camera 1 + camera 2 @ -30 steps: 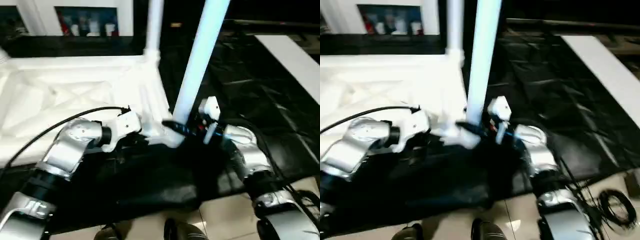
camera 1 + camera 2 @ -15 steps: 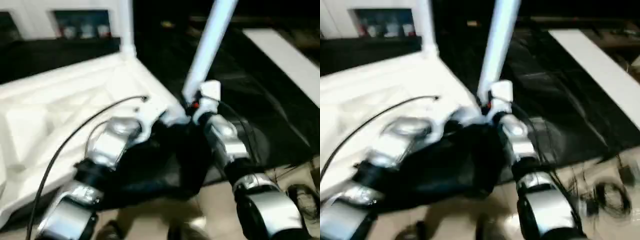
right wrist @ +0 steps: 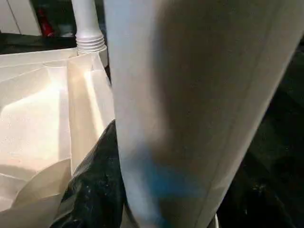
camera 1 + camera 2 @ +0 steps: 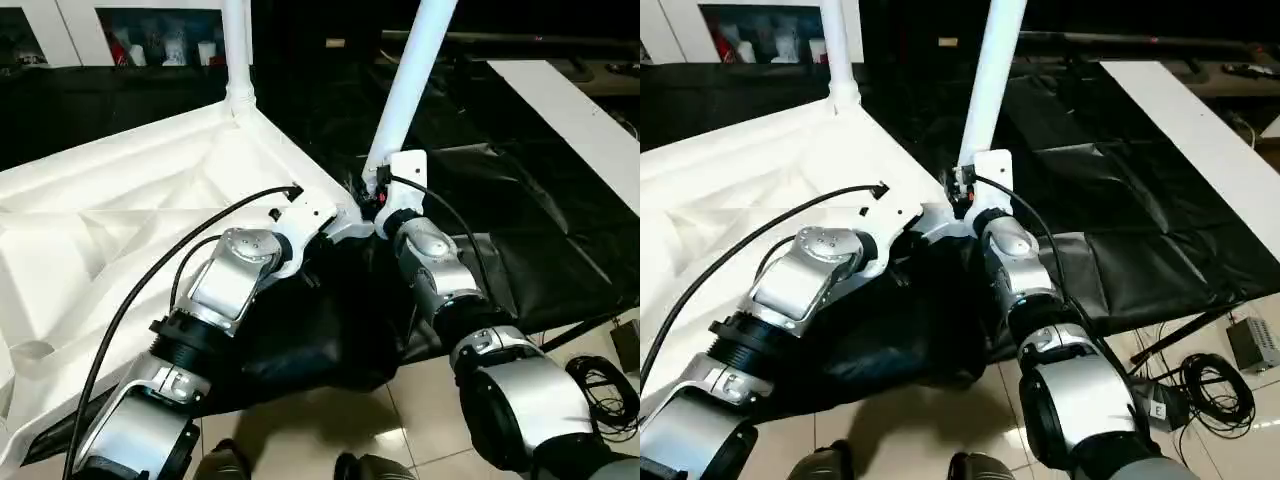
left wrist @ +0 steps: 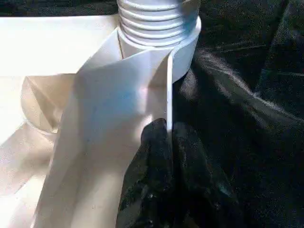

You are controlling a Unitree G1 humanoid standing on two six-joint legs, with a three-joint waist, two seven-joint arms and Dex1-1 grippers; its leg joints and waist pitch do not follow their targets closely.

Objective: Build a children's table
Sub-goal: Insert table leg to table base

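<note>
1. My left gripper is pinched shut on a thin rib of the tabletop, just below its corner socket.
2. My right gripper is closed around the near leg, apparently at its base, in that socket.
3. A second leg stands upright at the far corner, beyond both grippers.

The upturned white tabletop takes up the desk's left half, its ribs crossing the underside. Two white legs rise from its corners: one upright at the far corner, one tilted at the near corner, with both arms crowded at its base. To the right, the black sheet lies flat and open. Cables lie on the floor.
</note>
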